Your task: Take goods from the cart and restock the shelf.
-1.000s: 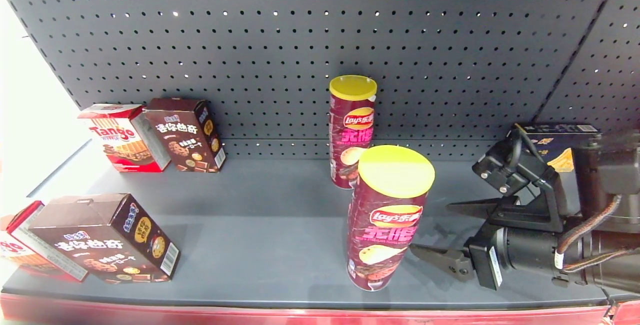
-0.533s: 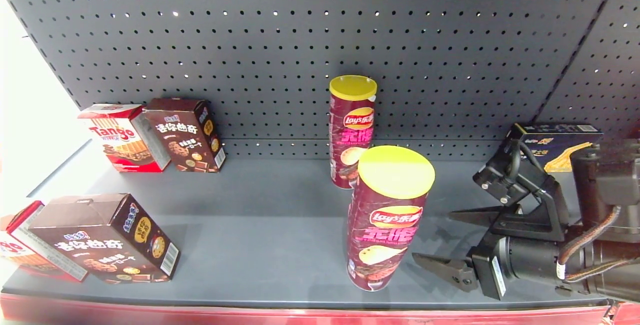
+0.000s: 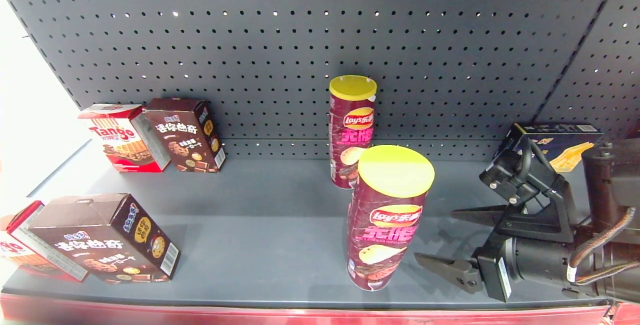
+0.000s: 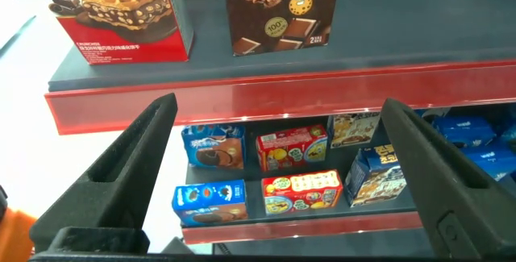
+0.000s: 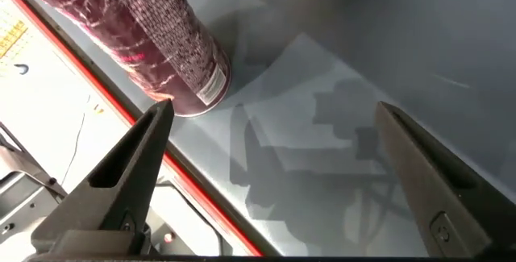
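Observation:
A maroon chip can with a yellow lid (image 3: 387, 217) stands upright near the front edge of the grey shelf (image 3: 260, 235); its base also shows in the right wrist view (image 5: 153, 36). A second identical can (image 3: 351, 130) stands behind it by the pegboard. My right gripper (image 3: 442, 237) is open just right of the front can, apart from it, with nothing between its fingers (image 5: 121, 181). My left gripper (image 4: 274, 173) is open and empty in front of the red shelf lip (image 4: 274, 97), below the level of the boxes.
Cookie and wafer boxes stand at the shelf's back left (image 3: 185, 132) and front left (image 3: 107, 237). A dark blue box (image 3: 555, 147) sits at the back right behind my right arm. Lower shelves hold small blue and red boxes (image 4: 294, 169). Bare shelf lies between the cans and left boxes.
My right gripper has drawn back a little to the right, away from the front can. The cans and boxes stay in place.

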You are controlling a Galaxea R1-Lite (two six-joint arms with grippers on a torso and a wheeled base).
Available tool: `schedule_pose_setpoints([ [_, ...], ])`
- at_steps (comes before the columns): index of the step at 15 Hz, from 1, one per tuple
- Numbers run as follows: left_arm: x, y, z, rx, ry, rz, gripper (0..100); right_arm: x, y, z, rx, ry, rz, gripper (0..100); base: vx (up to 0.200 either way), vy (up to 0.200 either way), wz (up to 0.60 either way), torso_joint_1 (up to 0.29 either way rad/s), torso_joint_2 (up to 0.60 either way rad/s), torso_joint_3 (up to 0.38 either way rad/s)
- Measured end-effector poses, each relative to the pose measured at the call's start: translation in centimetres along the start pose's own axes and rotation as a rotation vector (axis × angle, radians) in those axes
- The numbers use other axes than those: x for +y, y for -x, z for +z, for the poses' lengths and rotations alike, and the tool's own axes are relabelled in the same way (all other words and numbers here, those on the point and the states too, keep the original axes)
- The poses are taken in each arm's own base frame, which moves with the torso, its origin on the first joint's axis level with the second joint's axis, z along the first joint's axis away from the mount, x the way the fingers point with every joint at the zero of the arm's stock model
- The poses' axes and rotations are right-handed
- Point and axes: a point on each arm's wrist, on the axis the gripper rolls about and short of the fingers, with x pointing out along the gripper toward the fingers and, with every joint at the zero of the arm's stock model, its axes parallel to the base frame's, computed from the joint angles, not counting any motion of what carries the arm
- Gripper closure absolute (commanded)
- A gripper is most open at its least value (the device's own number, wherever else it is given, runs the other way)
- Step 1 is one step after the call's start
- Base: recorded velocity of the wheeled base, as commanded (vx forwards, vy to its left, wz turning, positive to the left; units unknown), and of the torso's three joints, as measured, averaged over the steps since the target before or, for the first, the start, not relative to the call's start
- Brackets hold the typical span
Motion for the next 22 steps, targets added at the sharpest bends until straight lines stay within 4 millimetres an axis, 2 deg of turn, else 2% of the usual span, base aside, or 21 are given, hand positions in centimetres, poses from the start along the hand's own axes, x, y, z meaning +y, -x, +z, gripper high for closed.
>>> schedule_pose_setpoints([
  [8,0.0,0.0,0.0,0.0,0.004,0.001,0,0.7,-1.8,0.8,0.012,0.014,0.025,0,0.0,0.0,0.0,0.0,0.0,0.0],
  [14,0.0,0.0,0.0,0.0,0.004,0.002,0,0.3,-1.8,0.8,0.015,0.007,-0.002,0,0.0,0.0,0.0,0.0,0.0,0.0],
  [22,0.0,0.0,0.0,0.001,0.005,0.002,0,0.8,-2.6,1.1,0.02,0.018,0.018,0,0.0,0.0,0.0,0.0,0.0,0.0],
])
